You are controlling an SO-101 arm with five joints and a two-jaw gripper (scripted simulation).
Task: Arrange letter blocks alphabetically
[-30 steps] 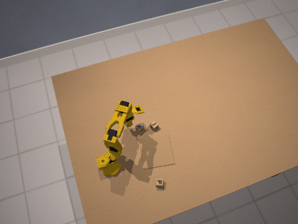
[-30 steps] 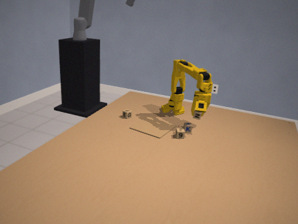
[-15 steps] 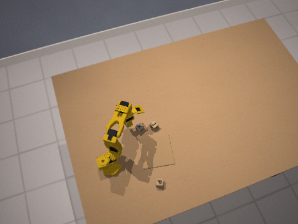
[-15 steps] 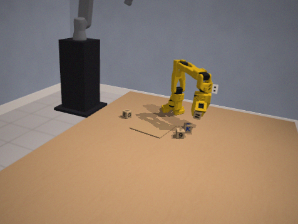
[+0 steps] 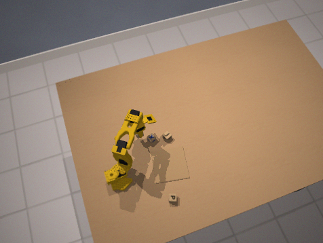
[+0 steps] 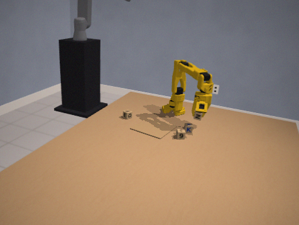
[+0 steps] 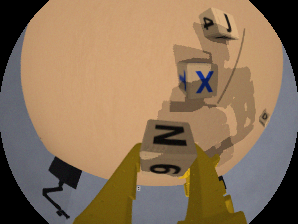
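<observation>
The pincer (image 5: 140,134) (image 6: 198,113) (image 7: 167,150) is closed on the N block (image 6: 198,116) (image 7: 168,139), holding it above the tan table (image 5: 237,102) (image 6: 125,176) (image 7: 90,75). In the top view, with twelve at the picture's upper edge, the pincer sits toward half past ten from the thin mat (image 5: 178,166) (image 6: 152,130) (image 7: 260,85). The blue-lettered X block (image 5: 151,137) (image 6: 188,128) (image 7: 202,81) lies off the mat at eleven, the J block (image 5: 167,136) (image 6: 180,134) (image 7: 219,24) off it at twelve, near the X block, and the P block (image 5: 173,199) (image 6: 127,114) (image 7: 264,117) off it at six. The yellow arm's base (image 5: 121,184) (image 6: 179,111) stands near nine. In the exterior view, a black pedestal (image 6: 81,75) rises toward ten from the mat.
</observation>
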